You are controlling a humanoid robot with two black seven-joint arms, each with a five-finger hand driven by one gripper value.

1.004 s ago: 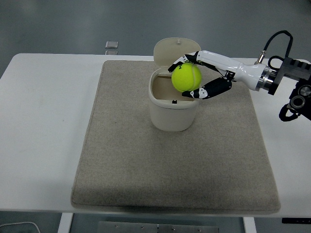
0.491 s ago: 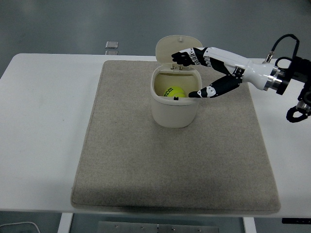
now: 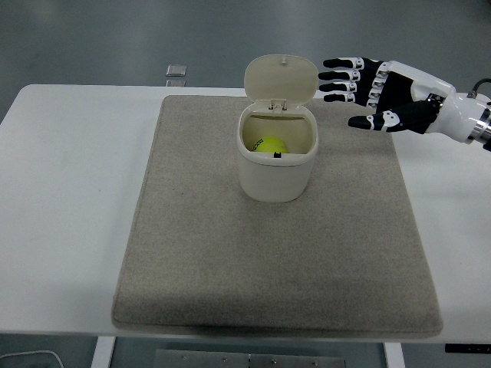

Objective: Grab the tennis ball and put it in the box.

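Note:
A yellow-green tennis ball (image 3: 270,146) lies inside the cream box (image 3: 276,180), a small bin whose hinged lid (image 3: 281,79) stands open at the back. The box stands on a beige mat (image 3: 230,261) near its far middle. My right hand (image 3: 354,93) is open with fingers spread, holding nothing, to the right of the lid and above the mat's far right part. It is apart from the box. The left arm does not show.
The white table (image 3: 69,192) extends left and right of the mat. A small grey block (image 3: 176,71) lies at the table's far edge, left of the box.
My right hand let go of the ball over the box; the ball dropped in. The hand then drew back to the right and up, fingers spreading.

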